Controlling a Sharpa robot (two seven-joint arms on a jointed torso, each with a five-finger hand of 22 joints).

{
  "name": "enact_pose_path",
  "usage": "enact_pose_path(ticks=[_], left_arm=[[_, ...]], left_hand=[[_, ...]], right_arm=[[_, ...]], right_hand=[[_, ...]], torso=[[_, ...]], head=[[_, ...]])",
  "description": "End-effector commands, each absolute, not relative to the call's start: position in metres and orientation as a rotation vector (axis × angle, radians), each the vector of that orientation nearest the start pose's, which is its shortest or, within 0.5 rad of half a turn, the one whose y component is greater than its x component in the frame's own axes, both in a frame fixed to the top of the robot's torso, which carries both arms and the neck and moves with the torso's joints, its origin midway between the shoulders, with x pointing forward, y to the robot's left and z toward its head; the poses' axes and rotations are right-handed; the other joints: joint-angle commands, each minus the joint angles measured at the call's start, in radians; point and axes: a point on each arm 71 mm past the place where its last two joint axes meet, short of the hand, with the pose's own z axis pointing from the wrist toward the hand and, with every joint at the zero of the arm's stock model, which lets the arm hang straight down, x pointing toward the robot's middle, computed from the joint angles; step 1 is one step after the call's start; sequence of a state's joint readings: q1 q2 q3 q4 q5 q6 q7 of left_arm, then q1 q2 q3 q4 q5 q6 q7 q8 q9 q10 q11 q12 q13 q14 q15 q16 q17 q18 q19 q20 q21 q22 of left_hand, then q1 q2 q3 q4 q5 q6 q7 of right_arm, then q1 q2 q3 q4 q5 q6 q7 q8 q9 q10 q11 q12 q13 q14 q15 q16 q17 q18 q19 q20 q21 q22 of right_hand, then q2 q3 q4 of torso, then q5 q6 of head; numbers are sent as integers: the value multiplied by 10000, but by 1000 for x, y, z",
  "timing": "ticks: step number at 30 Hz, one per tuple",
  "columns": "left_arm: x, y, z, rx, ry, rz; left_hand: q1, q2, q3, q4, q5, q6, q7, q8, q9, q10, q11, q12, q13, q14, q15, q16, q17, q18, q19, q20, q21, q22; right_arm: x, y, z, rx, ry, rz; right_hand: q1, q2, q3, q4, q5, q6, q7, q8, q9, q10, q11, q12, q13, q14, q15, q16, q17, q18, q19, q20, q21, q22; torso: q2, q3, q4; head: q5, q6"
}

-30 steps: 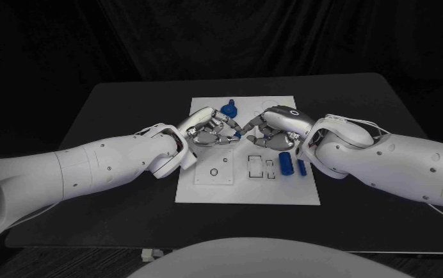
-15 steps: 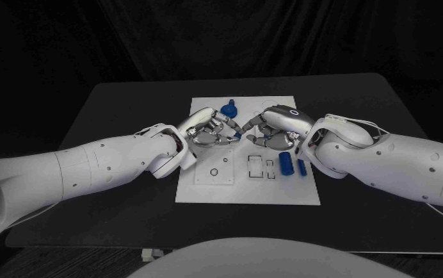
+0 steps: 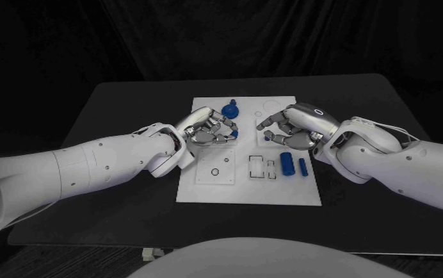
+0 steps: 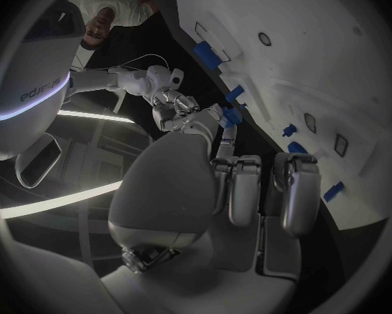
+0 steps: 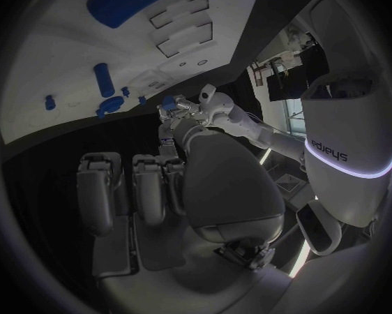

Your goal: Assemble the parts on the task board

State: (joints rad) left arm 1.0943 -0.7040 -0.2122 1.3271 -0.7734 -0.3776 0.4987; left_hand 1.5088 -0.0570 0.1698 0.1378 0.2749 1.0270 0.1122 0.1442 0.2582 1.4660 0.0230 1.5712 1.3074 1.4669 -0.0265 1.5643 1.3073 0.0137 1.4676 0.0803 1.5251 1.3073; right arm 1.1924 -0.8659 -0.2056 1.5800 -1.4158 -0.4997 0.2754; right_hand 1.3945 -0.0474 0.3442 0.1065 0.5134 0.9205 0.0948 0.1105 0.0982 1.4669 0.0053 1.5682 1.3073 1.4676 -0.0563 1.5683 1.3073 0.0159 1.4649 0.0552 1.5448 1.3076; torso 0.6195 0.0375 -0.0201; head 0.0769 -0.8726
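The white task board [image 3: 248, 189] lies mid-table. My left hand [image 3: 210, 130] hovers over its upper middle and pinches a small blue part [image 3: 235, 134] at its fingertips; the left wrist view shows the same part [image 4: 231, 115] above the board [image 4: 335, 63]. My right hand [image 3: 294, 126] hangs a short way to the right of it, fingers loosely curved, holding nothing. Seen from the right wrist, the left hand [image 5: 174, 115] carries the blue part [image 5: 168, 103]. A blue piece [image 3: 231, 107] stands upright at the board's far side. A blue cylinder [image 3: 286, 163] and a thinner blue bar [image 3: 303, 166] lie at its right.
Empty rectangular slots [image 3: 256, 166] and an oval hole [image 3: 214, 171] mark the board's near half. Black table [image 3: 120, 163] stretches to both sides, with a black curtain behind.
My right hand has let go and drawn back to the right, away from my left hand. The small blue part stays in the left hand, which has hardly moved.
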Motion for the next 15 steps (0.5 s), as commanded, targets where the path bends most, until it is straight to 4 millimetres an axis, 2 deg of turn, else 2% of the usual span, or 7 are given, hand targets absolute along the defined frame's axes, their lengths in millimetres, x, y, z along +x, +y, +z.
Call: enact_pose_path(ticks=[1,5,8,10,12,14,15], left_arm=[[464,182,-283,-2455,16874,-12244],[465,181,-279,-2376,16752,-12275],[465,179,-273,-2158,16474,-12508],[464,177,-267,-1943,16223,-12767],[464,176,-261,-1797,16025,-12996],[462,174,-255,-1703,15859,-13228],[462,174,-251,-1637,15762,-13370]], left_hand=[[76,1,6,-56,39,-16,-20,14,6,1048,91,-4,2634,1039,56,65,2635,-27,789,77,16,2491],[69,0,-8,-49,9,-1,-15,18,0,1048,96,-4,2634,1039,58,65,2635,-28,792,79,20,2492],[43,8,-32,-23,-47,33,-18,32,-8,1048,97,-4,2634,1039,61,65,2635,-27,790,82,17,2491],[25,12,-48,-6,-71,57,-23,42,-10,1048,96,-4,2634,1039,62,65,2635,-24,784,84,7,2487],[11,12,-61,8,-87,70,-27,48,-12,1048,94,-4,2634,1039,63,65,2635,-22,780,85,0,2485],[4,9,-73,16,-99,88,-33,57,-13,1048,91,-4,2634,1039,63,65,2635,-22,779,86,-2,2484],[4,9,-73,16,-99,88,-33,57,-13,1048,91,-4,2634,1039,63,65,2635,-22,779,86,-2,2484]], right_arm=[[431,-188,-217,-3386,14852,9852],[431,-193,-218,-3210,15161,9717],[433,-193,-220,-2831,15538,9786],[435,-192,-222,-2356,15800,9987],[436,-192,-223,-1861,16028,10225],[438,-192,-224,-1321,16287,10504],[439,-192,-225,-958,16468,10683]], right_hand=[[-119,-14,64,-6,-67,81,32,60,24,1039,-60,26,2635,1032,-69,25,2635,-89,932,-81,23,2539],[-230,-20,63,25,-268,121,82,58,31,1039,-18,26,2635,1032,-39,25,2635,-88,931,-63,21,2538],[-410,26,21,120,-754,174,117,49,40,1039,25,26,2635,1032,3,25,2635,-87,927,-27,14,2536],[-806,111,-193,444,-1834,128,121,-14,28,1039,44,26,2635,1032,32,25,2635,-87,929,5,17,2537],[-1155,141,-448,767,-2643,72,113,-72,14,1039,42,26,2635,1032,32,25,2635,-86,927,15,13,2535],[-1504,120,-731,1076,-3183,3,119,-125,0,1039,49,26,2635,1032,37,25,2635,-88,932,19,20,2538],[-1588,115,-823,1154,-3219,-25,116,-144,-4,1039,45,26,2635,1032,35,25,2635,-88,932,19,20,2538]], torso=[[4,3,1],[3,1,-7],[-2,1,-8],[2,2,-2],[2,2,-5],[-1,3,-8],[-2,5,-5]], head=[[-35,0],[-45,0],[-48,0],[-74,0],[-82,0],[-69,0],[-77,0]])
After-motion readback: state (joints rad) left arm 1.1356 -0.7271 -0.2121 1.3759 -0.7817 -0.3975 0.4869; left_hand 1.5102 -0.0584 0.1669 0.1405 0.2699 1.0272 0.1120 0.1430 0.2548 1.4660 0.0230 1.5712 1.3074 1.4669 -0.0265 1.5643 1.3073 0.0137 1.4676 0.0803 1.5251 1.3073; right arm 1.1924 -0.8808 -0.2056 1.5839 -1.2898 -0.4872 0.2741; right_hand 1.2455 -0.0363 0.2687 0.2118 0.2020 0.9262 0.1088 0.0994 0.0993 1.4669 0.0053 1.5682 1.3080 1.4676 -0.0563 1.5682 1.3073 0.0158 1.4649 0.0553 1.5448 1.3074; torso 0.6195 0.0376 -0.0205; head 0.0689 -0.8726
